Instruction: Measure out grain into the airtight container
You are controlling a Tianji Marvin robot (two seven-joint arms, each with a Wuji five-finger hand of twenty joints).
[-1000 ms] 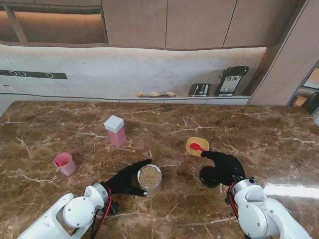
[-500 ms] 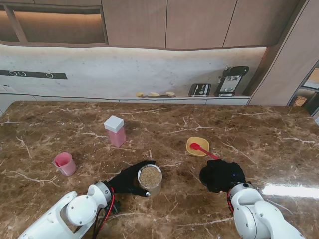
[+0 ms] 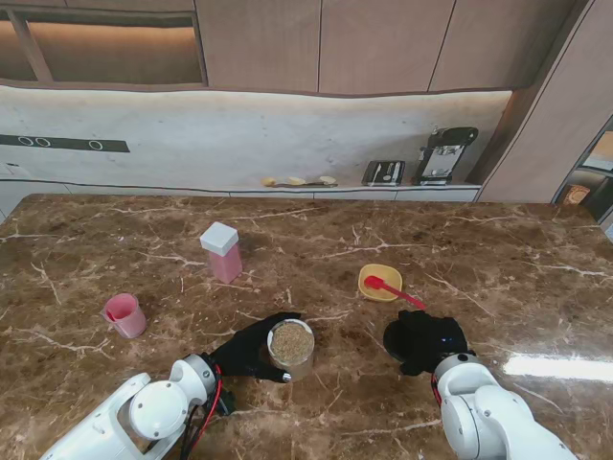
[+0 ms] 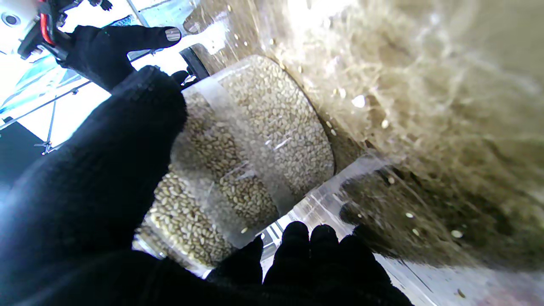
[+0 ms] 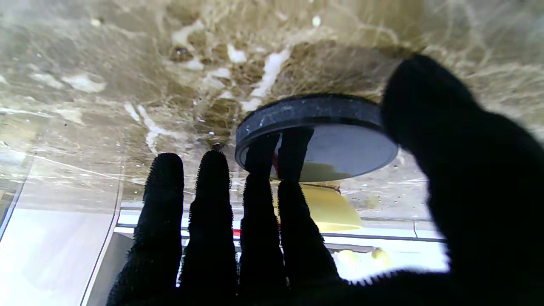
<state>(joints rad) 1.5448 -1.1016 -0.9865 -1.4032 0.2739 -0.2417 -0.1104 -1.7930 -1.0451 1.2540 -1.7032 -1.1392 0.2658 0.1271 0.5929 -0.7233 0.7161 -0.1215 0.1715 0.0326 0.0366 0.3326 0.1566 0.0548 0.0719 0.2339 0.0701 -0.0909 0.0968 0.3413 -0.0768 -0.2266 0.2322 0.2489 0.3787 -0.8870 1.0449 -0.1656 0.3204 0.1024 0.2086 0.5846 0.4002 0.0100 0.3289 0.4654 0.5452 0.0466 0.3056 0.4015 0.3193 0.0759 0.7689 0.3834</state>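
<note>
steadying the grain jar (image 3: pixel 288 349) on the bench (image 3: pixel 498 259), the left hand (image 3: pixel 251 347) wraps it; the right hand (image 3: pixel 428 337) is part open around the black lid (image 5: pixel 316 136), not yet gripping it.

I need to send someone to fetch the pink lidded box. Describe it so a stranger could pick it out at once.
Start at the brown marble table and look to its left half, farther from me than the clear grain jar held by the left hand. There stands the pink box, upright and alone. Unlike the open, round pink cup farther left, it is tall, square-sided and capped with a white lid.
</note>
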